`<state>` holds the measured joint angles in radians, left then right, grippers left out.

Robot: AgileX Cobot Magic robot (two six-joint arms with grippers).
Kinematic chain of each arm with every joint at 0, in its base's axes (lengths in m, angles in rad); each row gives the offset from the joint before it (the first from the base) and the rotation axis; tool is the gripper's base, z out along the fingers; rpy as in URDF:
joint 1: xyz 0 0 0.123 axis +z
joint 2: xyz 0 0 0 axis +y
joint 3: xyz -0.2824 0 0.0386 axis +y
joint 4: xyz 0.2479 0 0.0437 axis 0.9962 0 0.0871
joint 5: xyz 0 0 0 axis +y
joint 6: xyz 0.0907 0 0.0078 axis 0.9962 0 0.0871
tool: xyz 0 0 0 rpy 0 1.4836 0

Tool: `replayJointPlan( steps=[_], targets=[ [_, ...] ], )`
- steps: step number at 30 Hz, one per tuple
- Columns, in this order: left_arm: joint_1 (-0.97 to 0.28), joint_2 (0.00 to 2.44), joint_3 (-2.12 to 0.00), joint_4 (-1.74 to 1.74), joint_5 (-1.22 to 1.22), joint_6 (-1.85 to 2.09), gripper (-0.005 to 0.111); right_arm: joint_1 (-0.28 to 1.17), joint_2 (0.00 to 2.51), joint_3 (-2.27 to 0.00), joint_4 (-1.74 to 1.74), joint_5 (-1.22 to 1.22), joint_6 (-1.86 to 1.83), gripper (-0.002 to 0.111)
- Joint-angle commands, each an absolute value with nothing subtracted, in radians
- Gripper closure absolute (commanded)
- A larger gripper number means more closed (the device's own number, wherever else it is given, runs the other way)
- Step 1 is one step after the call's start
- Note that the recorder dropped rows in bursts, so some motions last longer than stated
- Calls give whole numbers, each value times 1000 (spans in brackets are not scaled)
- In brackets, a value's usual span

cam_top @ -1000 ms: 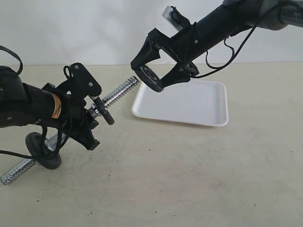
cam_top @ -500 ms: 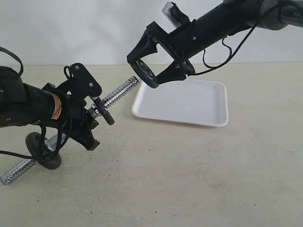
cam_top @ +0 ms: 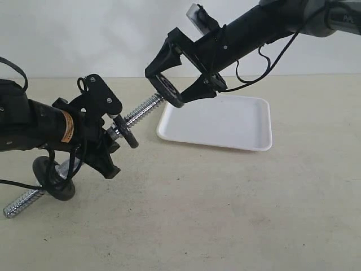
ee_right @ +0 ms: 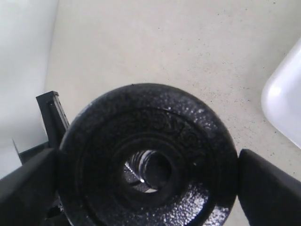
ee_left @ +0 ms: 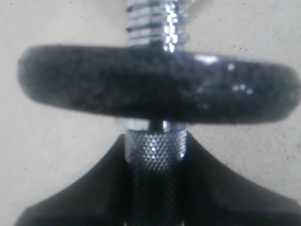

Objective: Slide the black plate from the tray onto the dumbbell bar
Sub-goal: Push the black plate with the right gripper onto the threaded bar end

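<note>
The right tool [cam_top: 167,88] pinches the black plate [ee_right: 188,136] at the threaded tip of the dumbbell bar [cam_top: 144,108]. The left tool [cam_top: 107,132] grips the bar near the left edge of the table [cam_top: 225,214].

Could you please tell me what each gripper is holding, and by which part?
The right gripper holds the black plate by opposite edges of its rim. The left gripper holds the dumbbell bar by its knurled section.

Black plate [cam_top: 167,89] one; other black discs [cam_top: 125,132] [cam_top: 61,189] two; dumbbell bar [cam_top: 144,110] one; tray [cam_top: 237,121] one.
</note>
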<state>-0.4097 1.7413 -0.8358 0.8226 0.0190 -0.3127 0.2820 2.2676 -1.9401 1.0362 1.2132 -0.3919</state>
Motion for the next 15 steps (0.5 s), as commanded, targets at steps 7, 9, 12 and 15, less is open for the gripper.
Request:
replayJointPlan(
  steps=[7, 9, 12, 15],
  targets=[
    [-419, 1684, -871, 852, -527, -320, 102, 281, 2245, -1948, 1087, 1221, -387, 108],
    [-419, 1684, -871, 852, -527, -320, 102, 281, 2245, -1948, 1087, 1221, -384, 108],
    [-419, 1684, -873, 849, -527, -310, 102, 281, 2245, -1948, 1087, 1221, -384, 108],
    [-419, 1684, -873, 849, -543, -307, 102, 281, 2245, -1948, 1087, 1221, -384, 108]
  ],
)
